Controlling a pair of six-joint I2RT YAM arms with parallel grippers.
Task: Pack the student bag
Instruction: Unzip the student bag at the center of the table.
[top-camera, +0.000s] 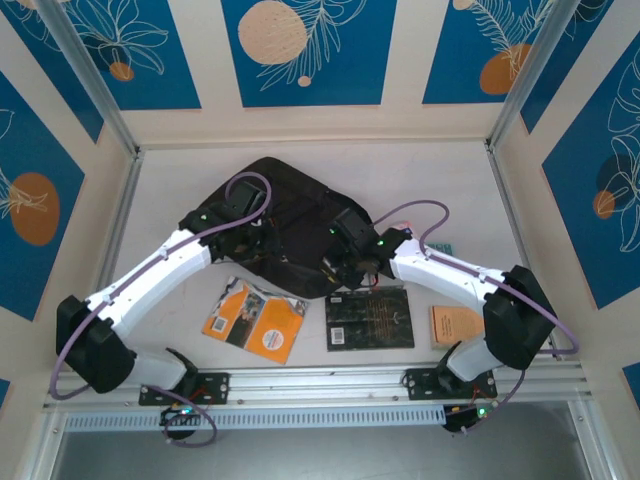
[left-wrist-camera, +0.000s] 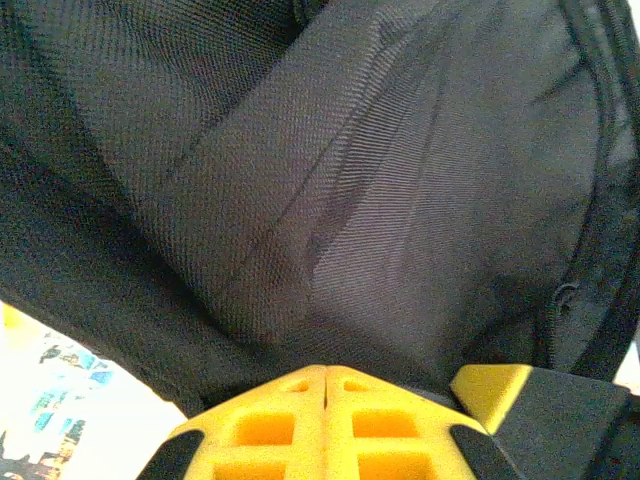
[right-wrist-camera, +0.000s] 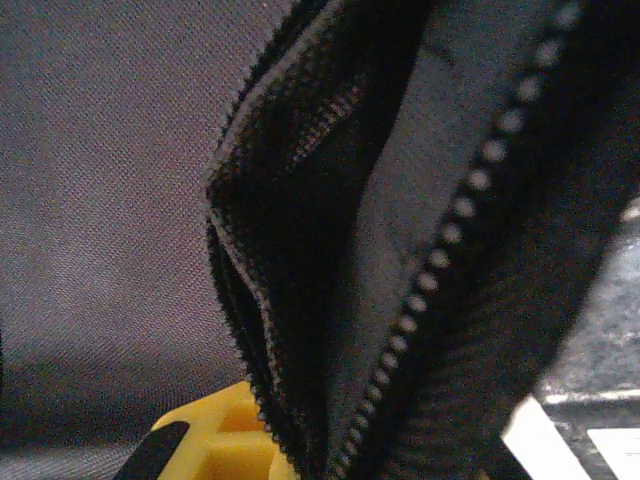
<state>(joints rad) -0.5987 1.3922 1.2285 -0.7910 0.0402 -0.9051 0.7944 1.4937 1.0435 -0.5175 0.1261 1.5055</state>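
1. Centrally, the bag lies flat on the worktop, its rounded top towards the near right. Its near edge is just beyond the books.
2. The left pincer is at the bag's left side, its yellow fingers pressed fully together. Black weave lies right at the tips, and I cannot tell whether any of it is nipped.
3. The right pincer is at the bag's near right edge and is closed narrow on the bag. In the right wrist view a zip edge and a fold of black fabric run down beside its yellow finger.
4. An orange book lies tilted below the bag's left half, apart from it.
5. A black book lies square to the rail, just beside the bag's near right edge.
6. A small orange pad lies right of the black book, partly under the right arm.
7. Bare worktop runs along the far side of the bag, with a narrower strip on the left.
8. The worktop is pale and plain, framed by metal posts. Cream walls with blue leaf-print panels close it in on three sides.
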